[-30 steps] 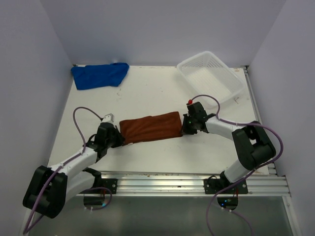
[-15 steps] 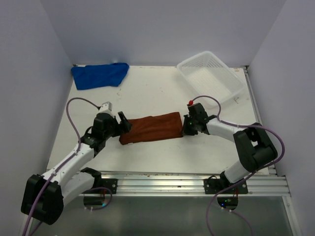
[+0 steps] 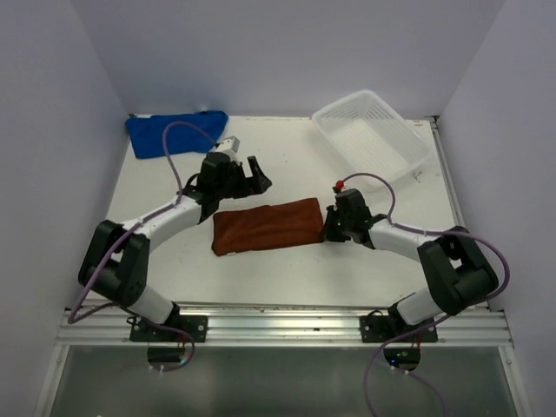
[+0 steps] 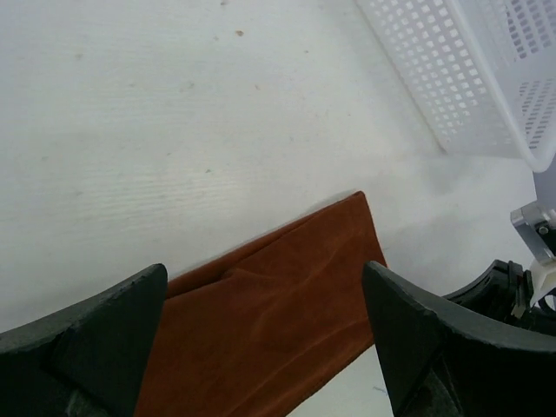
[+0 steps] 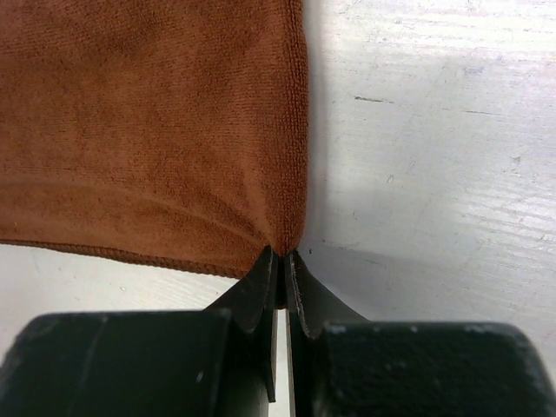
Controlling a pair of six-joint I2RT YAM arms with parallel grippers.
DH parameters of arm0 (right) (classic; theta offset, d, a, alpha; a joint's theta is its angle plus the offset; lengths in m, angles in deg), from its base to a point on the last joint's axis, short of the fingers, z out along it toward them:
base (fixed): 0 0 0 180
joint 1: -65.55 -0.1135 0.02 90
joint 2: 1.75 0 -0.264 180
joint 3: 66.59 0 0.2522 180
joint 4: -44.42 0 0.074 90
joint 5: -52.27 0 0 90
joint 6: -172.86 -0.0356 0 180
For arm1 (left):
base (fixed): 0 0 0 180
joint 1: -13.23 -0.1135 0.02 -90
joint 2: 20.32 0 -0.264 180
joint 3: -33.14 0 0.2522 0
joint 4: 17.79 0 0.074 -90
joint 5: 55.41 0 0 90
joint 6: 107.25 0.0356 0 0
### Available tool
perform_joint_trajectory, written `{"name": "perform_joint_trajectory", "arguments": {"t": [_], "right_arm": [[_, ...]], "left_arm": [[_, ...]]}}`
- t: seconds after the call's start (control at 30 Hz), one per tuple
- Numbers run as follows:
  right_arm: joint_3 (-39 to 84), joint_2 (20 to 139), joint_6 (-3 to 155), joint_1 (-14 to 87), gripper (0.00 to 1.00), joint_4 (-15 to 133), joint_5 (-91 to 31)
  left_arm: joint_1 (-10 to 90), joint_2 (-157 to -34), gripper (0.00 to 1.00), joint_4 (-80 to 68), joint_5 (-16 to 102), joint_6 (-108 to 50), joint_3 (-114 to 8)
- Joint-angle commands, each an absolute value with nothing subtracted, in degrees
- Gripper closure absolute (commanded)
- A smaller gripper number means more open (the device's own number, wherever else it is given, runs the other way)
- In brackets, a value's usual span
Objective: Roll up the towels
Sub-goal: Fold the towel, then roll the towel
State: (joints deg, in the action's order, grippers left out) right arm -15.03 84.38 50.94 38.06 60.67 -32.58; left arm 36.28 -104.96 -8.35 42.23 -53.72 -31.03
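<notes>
The rust-brown towel (image 3: 268, 226) lies folded into a long flat strip in the middle of the table. My right gripper (image 3: 328, 228) is shut on its right end, and the right wrist view shows the jaws pinching a near corner of the brown towel (image 5: 148, 122) at the right gripper (image 5: 282, 257). Above the strip's far edge hovers my left gripper (image 3: 252, 178), wide open and holding nothing. In its wrist view the brown towel (image 4: 269, 321) lies below the left gripper (image 4: 265, 334), between the fingers (image 4: 104, 339). The blue towel (image 3: 176, 132) sits crumpled at the far left corner.
A white mesh basket (image 3: 372, 130) stands at the far right, also seen as the basket (image 4: 460, 78) in the left wrist view. White walls close in the table on the left, back and right. A metal rail (image 3: 287, 321) runs along the near edge.
My left gripper let go of the brown towel's left end, opened wide, and swung up and away to the towel's far side. The right gripper kept its pinch and barely moved.
</notes>
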Motion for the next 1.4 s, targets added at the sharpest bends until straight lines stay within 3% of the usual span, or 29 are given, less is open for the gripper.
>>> {"name": "perform_joint_trajectory", "arguments": {"t": [0.0,0.13,0.47,0.7,1.1,1.37], "right_arm": [[-15.83,82.02,52.80,36.99,1.00,58.45,-36.58],[-15.83,82.10,52.63,35.93,1.00,58.89,-37.64],[-18.11,83.69,47.10,35.40,1.00,53.18,-38.78],[-19.52,82.46,45.51,35.32,1.00,53.09,-41.07],[-20.75,80.26,45.95,35.32,1.00,53.70,-40.10],[-21.99,79.73,45.69,35.31,1.00,52.04,-39.67]], "left_arm": [[41.77,-112.48,0.04,-13.52,43.65,-51.44,-39.31],[45.48,-121.46,0.17,-13.09,46.10,-52.58,-47.84],[51.37,-135.27,0.28,-9.04,45.49,-53.02,-62.08],[53.84,-140.19,0.40,-7.99,43.56,-54.08,-63.76],[54.72,-146.70,0.45,2.55,36.88,-53.29,-71.58],[56.21,-148.19,0.57,5.54,33.29,-53.81,-72.72]]}}
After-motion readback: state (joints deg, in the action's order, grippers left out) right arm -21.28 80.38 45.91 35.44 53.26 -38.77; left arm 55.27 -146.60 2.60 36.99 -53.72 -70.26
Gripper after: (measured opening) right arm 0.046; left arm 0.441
